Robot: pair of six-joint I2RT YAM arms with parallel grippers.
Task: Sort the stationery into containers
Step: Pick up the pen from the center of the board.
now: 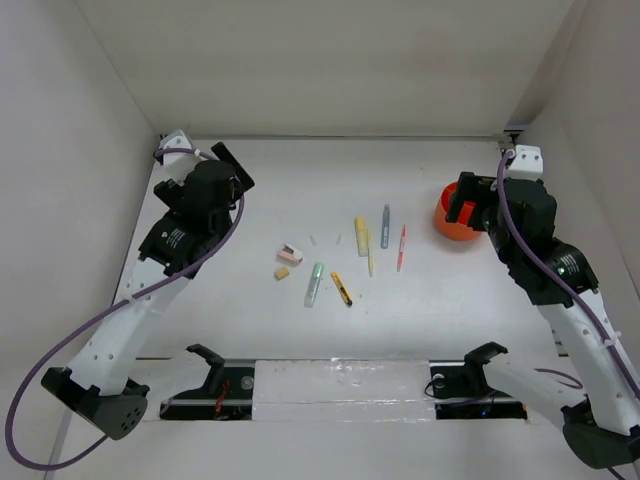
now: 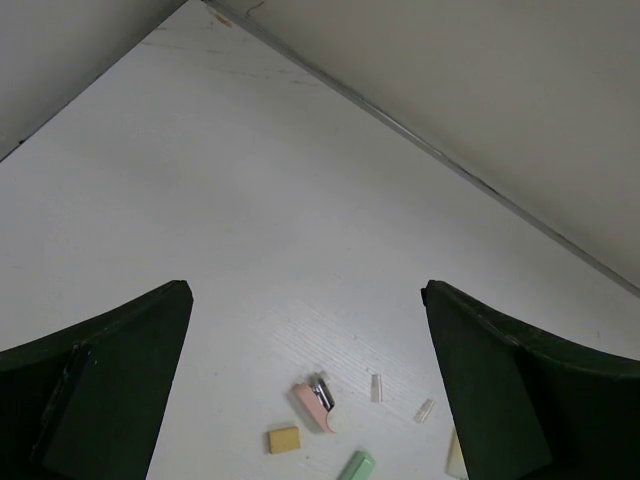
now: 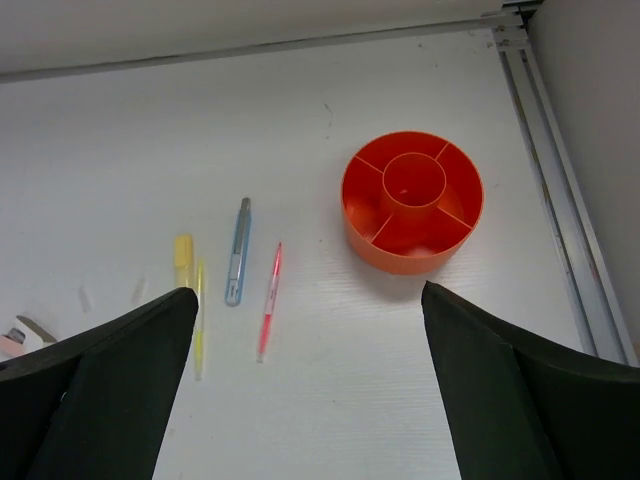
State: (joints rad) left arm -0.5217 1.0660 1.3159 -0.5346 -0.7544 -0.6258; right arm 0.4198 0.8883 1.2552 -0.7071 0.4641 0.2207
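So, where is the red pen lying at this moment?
In the top view the red pen lies right of centre, between the grey-blue pen on its left and the orange pot on its right, touching neither.

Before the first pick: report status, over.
Left hand, right hand open, empty. Orange pot looks empty, far right. Pens, markers, erasers loose, centre. Nothing blocking.

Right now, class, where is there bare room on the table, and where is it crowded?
Bare: the far strip between the grey-blue pen and the back wall; the near strip between the green marker and the arm bases; the gap between red pen and pot. Crowded: the middle, pink eraser to red pen.
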